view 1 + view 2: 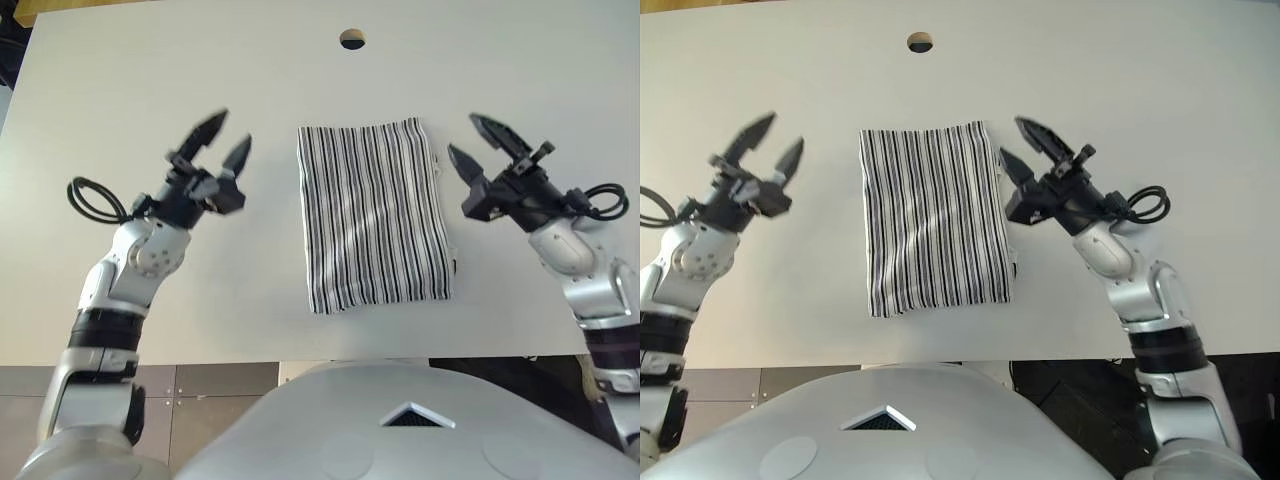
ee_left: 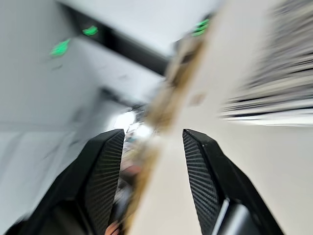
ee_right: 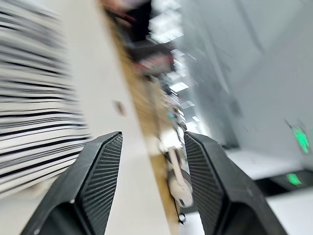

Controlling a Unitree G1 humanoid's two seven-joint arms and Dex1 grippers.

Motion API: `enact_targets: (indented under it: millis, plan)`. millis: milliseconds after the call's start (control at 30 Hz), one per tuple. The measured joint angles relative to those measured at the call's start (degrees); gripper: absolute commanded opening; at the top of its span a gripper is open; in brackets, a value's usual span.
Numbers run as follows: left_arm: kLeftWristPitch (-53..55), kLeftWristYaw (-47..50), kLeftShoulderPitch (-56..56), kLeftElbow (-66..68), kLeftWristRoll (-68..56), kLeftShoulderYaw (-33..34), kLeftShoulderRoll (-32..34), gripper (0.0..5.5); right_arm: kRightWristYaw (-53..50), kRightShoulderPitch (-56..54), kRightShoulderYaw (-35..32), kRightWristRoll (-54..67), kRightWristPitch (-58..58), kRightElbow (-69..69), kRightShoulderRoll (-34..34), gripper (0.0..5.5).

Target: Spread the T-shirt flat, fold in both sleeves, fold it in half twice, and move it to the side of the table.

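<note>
Looking at a wide white table (image 1: 120,90): matte and smooth by the look, so cloth should slide easily. Room beyond it is blurred; a couple of green lights (image 2: 60,48), nothing else readable. T-shirt (image 1: 372,215), black-and-white stripes, lies mid-table as a compact folded rectangle between the arms. Folds look nearly done; my read is that only one more fold in half and the move to the side are left. Light, limp, layered: likely to sag and fan open if lifted by one layer. Pinch through the full stack at a side edge, or drag it flat. Left gripper (image 1: 230,130) hovers apart from the shirt's left edge, fingers spread, holding nothing. Right gripper (image 1: 463,135) sits just beside the shirt's right edge, fingers spread too, empty. Small hole (image 1: 352,39) in the table near the far edge.
</note>
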Motion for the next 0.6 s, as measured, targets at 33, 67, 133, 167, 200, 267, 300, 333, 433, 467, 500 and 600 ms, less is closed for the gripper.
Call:
enact_targets:
  millis: [33,67,133,167,200,267,300,333,433,467,500,600]
  plan:
    - [-0.8,-3.4,3.6,-2.6,-0.7,-0.9,2.2,2.19,2.2,3.7,-1.4,-0.1,-1.4,-1.0,-3.7,2.29]
    - [-1.0,-7.2,6.9,-5.2,-1.6,-1.9,4.4,2.22,3.9,7.6,-4.3,-0.7,-1.8,-1.4,-7.5,2.5]
    - [-0.8,-12.3,9.3,-8.7,-3.2,-2.9,6.4,2.22,5.7,11.7,-9.2,-1.7,-1.7,-2.1,-12.0,2.79]
    - [-0.5,-14.7,9.6,-10.2,-3.8,-3.9,6.9,2.22,7.3,12.8,-9.8,-2.0,-1.7,-2.2,-13.6,2.98]
    - [-0.4,-16.5,10.1,-11.4,-4.0,-4.6,7.1,2.22,8.9,13.6,-9.8,-2.2,-2.2,-2.4,-14.4,2.98]
    - [0.3,-19.3,11.3,-12.6,-4.5,-5.3,7.1,2.22,12.4,13.4,-7.2,-2.4,-3.1,-2.2,-15.2,2.98]
    - [0.5,-20.2,11.6,-12.7,-4.4,-5.9,7.2,2.22,13.7,12.5,-5.5,-2.6,-3.7,-1.8,-15.2,2.98]
    - [0.7,-21.2,12.0,-12.7,-4.3,-6.5,7.1,2.22,14.9,10.8,-3.1,-3.3,-4.5,-0.9,-14.8,2.98]
    - [0.2,-22.3,11.4,-12.6,-4.2,-7.8,6.2,2.22,15.6,4.4,1.7,-4.8,-6.5,1.5,-11.9,2.98]
    - [0.0,-22.6,11.0,-12.7,-4.2,-8.5,5.9,2.22,15.8,2.9,3.0,-4.9,-7.2,2.1,-11.2,2.98]
    - [-0.4,-23.2,10.7,-12.7,-4.2,-9.0,5.8,2.22,15.9,2.4,4.1,-4.9,-7.6,2.1,-11.0,2.98]
    - [-1.9,-26.0,9.2,-13.0,-4.7,-11.1,5.9,2.22,16.4,3.2,4.8,-4.5,-8.0,1.0,-11.3,2.98]
